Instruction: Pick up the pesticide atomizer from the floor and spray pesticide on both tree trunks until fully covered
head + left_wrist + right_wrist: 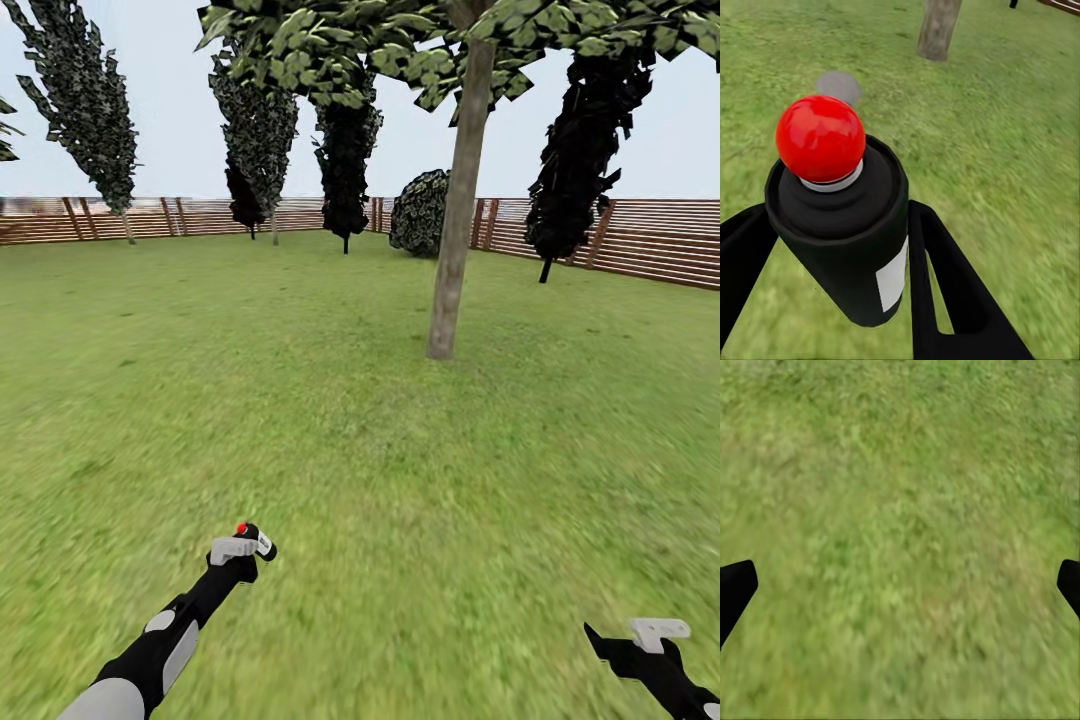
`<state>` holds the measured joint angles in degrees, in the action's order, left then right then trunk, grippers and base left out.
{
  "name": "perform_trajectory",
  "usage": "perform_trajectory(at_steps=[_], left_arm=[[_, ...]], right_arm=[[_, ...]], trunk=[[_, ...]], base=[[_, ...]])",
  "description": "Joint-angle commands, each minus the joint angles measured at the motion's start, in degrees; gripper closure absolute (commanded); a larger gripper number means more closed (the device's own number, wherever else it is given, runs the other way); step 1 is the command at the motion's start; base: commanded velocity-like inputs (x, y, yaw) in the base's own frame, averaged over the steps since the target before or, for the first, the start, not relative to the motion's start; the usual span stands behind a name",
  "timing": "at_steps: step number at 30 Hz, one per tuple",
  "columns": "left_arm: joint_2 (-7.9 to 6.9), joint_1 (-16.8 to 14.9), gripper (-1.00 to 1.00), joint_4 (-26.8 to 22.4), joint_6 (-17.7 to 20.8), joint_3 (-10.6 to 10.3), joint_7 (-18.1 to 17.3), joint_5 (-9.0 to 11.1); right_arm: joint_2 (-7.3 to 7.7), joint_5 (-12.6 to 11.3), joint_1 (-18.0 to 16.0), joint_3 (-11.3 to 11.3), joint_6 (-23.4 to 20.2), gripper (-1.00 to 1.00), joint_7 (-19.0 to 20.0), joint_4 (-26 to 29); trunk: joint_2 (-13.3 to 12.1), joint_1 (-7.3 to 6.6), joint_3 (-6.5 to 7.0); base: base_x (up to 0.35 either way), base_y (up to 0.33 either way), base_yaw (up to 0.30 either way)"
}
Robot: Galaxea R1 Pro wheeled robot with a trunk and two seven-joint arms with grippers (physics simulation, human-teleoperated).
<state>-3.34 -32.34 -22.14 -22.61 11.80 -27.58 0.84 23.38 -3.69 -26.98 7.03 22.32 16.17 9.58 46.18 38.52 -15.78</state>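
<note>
Nothing to read here — the white label (894,277) on the pesticide atomizer (840,225) shows blank, no lettering anywhere.

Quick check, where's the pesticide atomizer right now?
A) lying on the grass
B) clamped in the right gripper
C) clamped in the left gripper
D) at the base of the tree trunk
C: the left gripper has its black fingers closed on both sides of the pesticide atomizer, red top up; the right gripper is spread over bare grass.
</note>
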Motion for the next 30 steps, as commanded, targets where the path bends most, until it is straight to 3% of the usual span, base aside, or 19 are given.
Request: perform_trajectory(at_steps=[1, 13, 30], left_arm=[[0.0, 0.0, 1.0, 0.0, -0.1, 0.0, 0.2, 0.0], [0.0, 0.0, 1.0, 0.0, -0.1, 0.0, 0.2, 0.0], [0.0, 0.0, 1.0, 0.0, -0.1, 0.0, 0.2, 0.0]], right_arm=[[0.0, 0.0, 0.0, 0.0, 0.0, -1.0, 0.0, 0.0], [0.0, 0.0, 0.0, 0.0, 0.0, -1.0, 0.0, 0.0], [0.0, 0.0, 0.0, 0.0, 0.0, -1.0, 0.0, 0.0]], trunk=[[0.0, 0.0, 0.0], [0.0, 0.0, 0.0], [0.0, 0.0, 0.0]], base=[[0.342, -0.004, 0.0], [0.343, -0.001, -0.016], [0.344, 0.0, -0.187]])
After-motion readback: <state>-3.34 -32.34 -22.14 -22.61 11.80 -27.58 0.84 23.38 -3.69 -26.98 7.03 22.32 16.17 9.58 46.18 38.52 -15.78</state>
